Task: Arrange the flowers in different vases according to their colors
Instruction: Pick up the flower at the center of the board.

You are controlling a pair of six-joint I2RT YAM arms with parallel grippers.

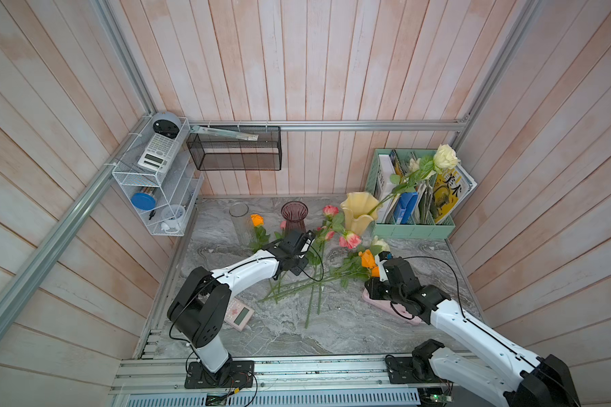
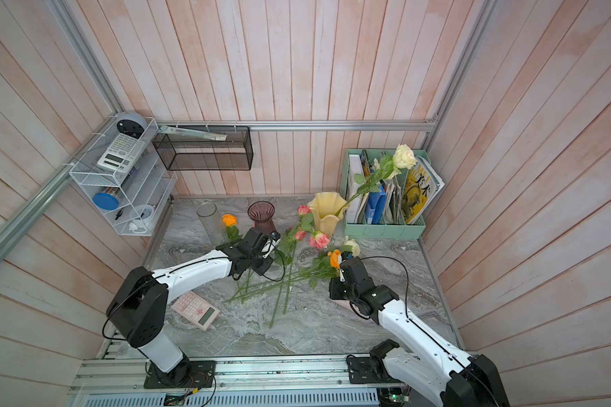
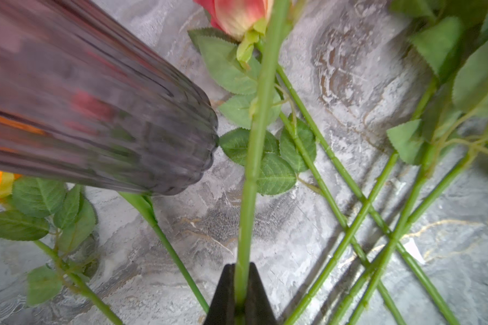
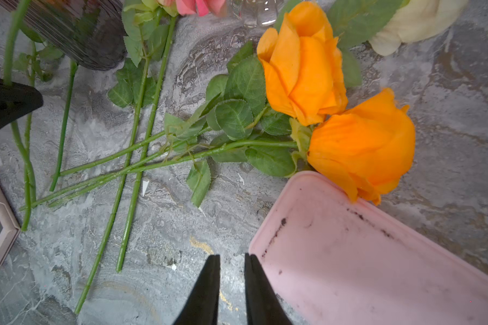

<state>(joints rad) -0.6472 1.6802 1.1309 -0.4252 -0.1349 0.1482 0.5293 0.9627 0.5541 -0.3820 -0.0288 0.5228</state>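
The left pincer (image 3: 241, 268) is closed on a green stem (image 3: 258, 126). It holds the stem low on the bare part, below the leaves. The stem rises from the black tips just beside the purple vase (image 3: 96, 112) and seems to be lifted above the others. Its head is outside the wrist view, so I cannot say its colour for sure. A pink rose (image 3: 237, 14) lies near it.

The loose flowers (image 1: 297, 287) lie crossed on the tabletop (image 1: 332, 327), in front of the clear vase (image 1: 240, 215) and the yellow vase (image 1: 358, 211). One white rose (image 1: 446, 157) already stands in the yellow vase. The right pincer (image 4: 231, 270) hangs over the tabletop with only a narrow gap and nothing in it. It is beside a pink tray (image 4: 378, 267) and near two orange roses (image 4: 302, 64).

I think these flowers are very light, and the stem looks smooth and rather stiff. The head is the heavy end, so with such a low grip it may swing or turn between the tips. The bare stem is the right place to hold, because leaves and petals would crush or slip. A grip closer to the leaves would probably give more control. The purple vase is glass with a wide, flared mouth, and I think a push from the side could tip it. The stem end should therefore go in from straight above.
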